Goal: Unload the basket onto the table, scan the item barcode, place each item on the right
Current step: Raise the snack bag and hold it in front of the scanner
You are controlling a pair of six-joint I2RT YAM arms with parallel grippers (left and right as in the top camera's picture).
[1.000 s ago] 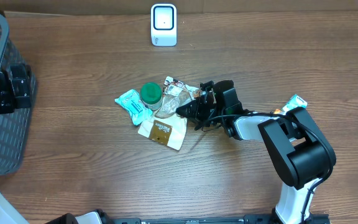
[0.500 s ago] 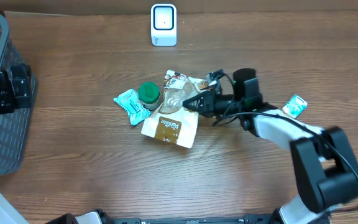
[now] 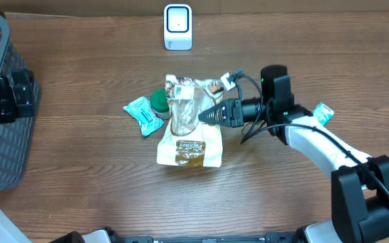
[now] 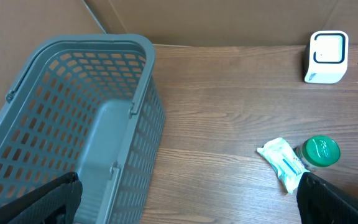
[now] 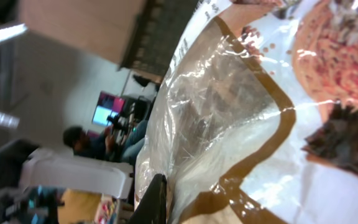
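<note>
One bag [image 3: 189, 131] is the item here: a crinkly clear-and-brown snack pouch near the middle of the tabletop [image 3: 86, 192], in front of the white scanner [image 3: 177, 27] and well apart from it. The right end effector [image 3: 206, 115] is clamped tight on the bag's right edge, in its upper half. The right wrist view shows glossy film pressed beside one finger [image 5: 156, 200]. I cannot tell whether the bag's lower end touches the wood.

The pouch looks light, soft and slick, so from a one-edge pinch it will probably sag and twist. The contents look crushable. A sealed seam or the stiffer printed band seems a safer hold than the clear window.

Just beside the bag's left edge sit a green-lidded jar [image 3: 159, 101] and a teal packet [image 3: 142, 112]. The left end effector [image 4: 188, 186] is spread wide with nothing in it, above the grey basket [image 4: 73, 118] at the far left.
</note>
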